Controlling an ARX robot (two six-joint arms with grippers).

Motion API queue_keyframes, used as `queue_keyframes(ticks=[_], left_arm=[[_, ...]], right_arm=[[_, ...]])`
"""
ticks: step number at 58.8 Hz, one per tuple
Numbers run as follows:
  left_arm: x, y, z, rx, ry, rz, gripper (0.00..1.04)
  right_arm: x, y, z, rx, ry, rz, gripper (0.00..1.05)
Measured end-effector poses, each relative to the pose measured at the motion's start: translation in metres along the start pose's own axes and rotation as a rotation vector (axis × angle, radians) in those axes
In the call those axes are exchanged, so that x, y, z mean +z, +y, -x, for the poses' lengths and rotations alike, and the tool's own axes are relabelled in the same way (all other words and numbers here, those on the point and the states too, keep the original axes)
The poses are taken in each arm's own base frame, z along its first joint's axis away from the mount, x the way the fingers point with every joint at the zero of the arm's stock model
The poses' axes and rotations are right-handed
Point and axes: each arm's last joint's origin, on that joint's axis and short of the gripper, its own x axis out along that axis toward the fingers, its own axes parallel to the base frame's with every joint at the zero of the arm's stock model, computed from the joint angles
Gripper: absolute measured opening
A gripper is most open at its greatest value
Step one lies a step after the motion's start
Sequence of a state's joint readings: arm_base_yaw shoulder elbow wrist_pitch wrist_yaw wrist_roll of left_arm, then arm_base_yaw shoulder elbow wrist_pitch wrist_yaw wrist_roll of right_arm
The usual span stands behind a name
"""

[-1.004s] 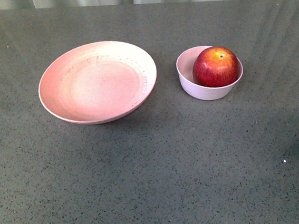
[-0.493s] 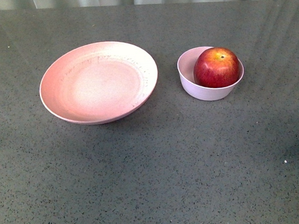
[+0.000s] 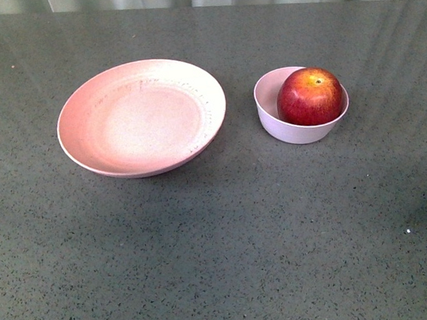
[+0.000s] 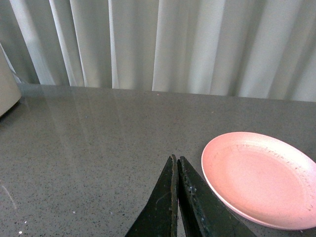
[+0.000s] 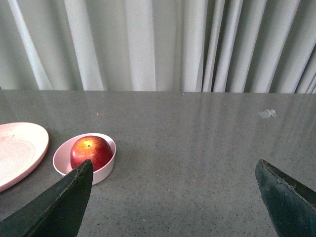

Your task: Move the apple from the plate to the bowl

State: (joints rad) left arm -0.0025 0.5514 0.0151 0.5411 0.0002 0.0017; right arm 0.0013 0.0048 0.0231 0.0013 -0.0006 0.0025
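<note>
Grey speckled table fills the front view, with neither arm showing in it. On the left sits the plate, wide, shallow and salmon-pink, with nothing lying on it. Just beside it to the right, apart from its rim, stands the small pale bowl. The apple rests inside the bowl, leaning toward the bowl's right side and rising well above its rim, with the yellowish stem patch facing up.

In the left wrist view, the left gripper has its two dark fingers pressed together, tips touching, with nothing between them. It hangs above bare table, and the plate lies near it. Pale curtains hang behind the far table edge.

In the right wrist view, the right gripper is spread wide, one dark finger at each lower corner of the picture, holding nothing. The bowl with the apple in it lies well ahead of one finger, and an edge of the plate shows beside it. A small crumpled scrap lies further back on the table.
</note>
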Motion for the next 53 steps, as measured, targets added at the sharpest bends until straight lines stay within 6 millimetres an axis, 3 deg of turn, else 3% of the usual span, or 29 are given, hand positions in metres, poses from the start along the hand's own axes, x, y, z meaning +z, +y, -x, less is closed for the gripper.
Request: queue_keyframes(ticks=[53], left_arm=[[-0.002,0.0,0.033,0.0,0.021,0.0,0.02]], right_arm=[[0.0,0.0,0.0,0.0,0.0,0.0,0.96]])
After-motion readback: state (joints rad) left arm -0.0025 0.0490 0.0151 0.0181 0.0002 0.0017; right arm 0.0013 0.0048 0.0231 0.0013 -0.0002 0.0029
